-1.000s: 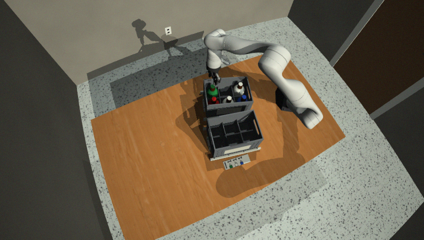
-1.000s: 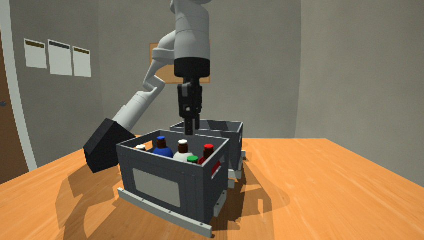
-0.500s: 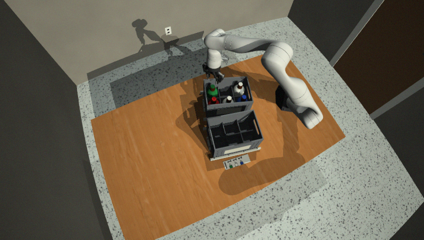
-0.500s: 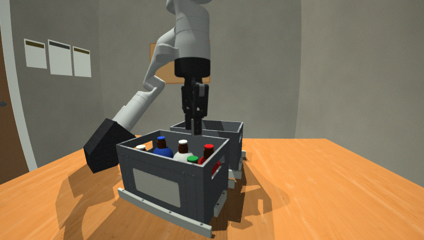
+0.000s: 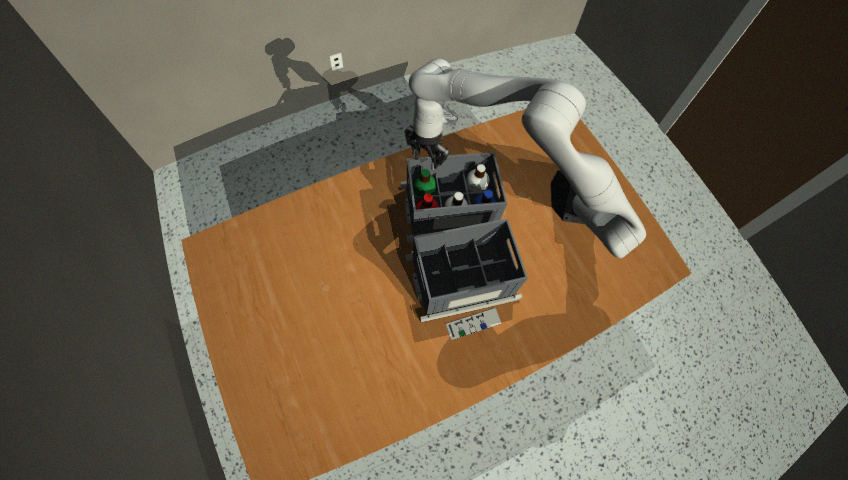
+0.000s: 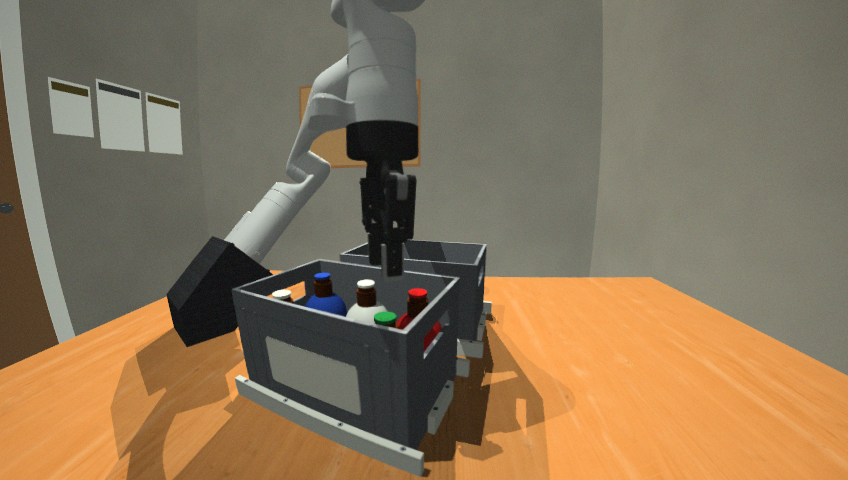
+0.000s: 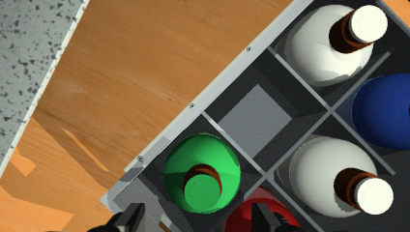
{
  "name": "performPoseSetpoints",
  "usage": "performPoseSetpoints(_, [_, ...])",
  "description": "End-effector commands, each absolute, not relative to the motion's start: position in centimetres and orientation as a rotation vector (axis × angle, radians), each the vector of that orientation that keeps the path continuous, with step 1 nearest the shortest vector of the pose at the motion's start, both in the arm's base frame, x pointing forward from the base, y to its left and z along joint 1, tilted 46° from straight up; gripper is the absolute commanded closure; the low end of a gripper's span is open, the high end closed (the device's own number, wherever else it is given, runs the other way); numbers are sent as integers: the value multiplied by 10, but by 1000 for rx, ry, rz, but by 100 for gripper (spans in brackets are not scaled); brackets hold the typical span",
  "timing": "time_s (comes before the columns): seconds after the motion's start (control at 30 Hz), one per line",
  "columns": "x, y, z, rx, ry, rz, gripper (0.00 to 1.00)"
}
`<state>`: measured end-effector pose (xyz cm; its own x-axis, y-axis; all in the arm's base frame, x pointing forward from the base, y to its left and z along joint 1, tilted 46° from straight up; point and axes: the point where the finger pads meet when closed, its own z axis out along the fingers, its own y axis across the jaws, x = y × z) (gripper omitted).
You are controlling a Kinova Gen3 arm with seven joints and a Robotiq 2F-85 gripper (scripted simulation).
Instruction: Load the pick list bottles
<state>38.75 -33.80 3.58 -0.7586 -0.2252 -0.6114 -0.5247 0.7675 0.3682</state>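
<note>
The claw (image 5: 429,159) (image 6: 387,267) (image 7: 198,223) points down over the crate with the bottles (image 5: 498,202) (image 6: 324,350) (image 7: 213,121), near its green bottle (image 5: 424,183) (image 6: 385,320) (image 7: 205,166). The claw is a bit more than half open, with a gap between its two fingers, and it has hold of nothing. The white arm (image 5: 559,113) (image 6: 380,71) bends high over the wooden table (image 5: 297,309) (image 6: 565,356) (image 7: 126,72). Five bottles stand up in the crate, each in its own little box, and one box in there has no bottle. The green bottle is in a corner, and the red bottle (image 5: 427,202) (image 6: 416,309) is in the box next to it. One white bottle (image 5: 457,201) (image 6: 366,306) (image 7: 334,176) stands between the red bottle and the blue bottle (image 5: 487,197) (image 6: 324,300) (image 7: 387,111). The other white bottle (image 5: 477,178) (image 6: 281,296) (image 7: 329,45) is in the corner beside the blue one. The empty crate (image 5: 470,300) (image 6: 446,252) sits just beside the full one, and all its boxes are bare inside. Both crates sit flat on the table. Pale strips (image 5: 470,308) (image 6: 333,423) (image 7: 191,106) run along the bottom of the crates. The paper list (image 5: 474,324) lies flat on the table by the empty crate. It has green, white and blue marks on it, but its numbers are too small to read.
</note>
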Motion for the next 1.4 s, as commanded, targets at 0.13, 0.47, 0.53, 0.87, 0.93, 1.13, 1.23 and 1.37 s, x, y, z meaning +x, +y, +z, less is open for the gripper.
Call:
performPoseSetpoints(0.13, [393,-331,29,-569,2402,723,33])
performPoseSetpoints(0.47, [398,-323,20,-569,2403,723,33])
performPoseSetpoints(0.53, [398,-323,20,-569,2403,723,33])
performPoseSetpoints(0.87, [403,-315,11,-569,2403,723,33])
performPoseSetpoints(0.93, [404,-313,9,-569,2403,723,33])
performPoseSetpoints(1.13, [406,-310,5,-568,2405,722,33])
performPoseSetpoints(1.23, [408,-307,2,-569,2403,723,33])
performPoseSetpoints(1.37, [410,-304,-1,-569,2403,723,33])
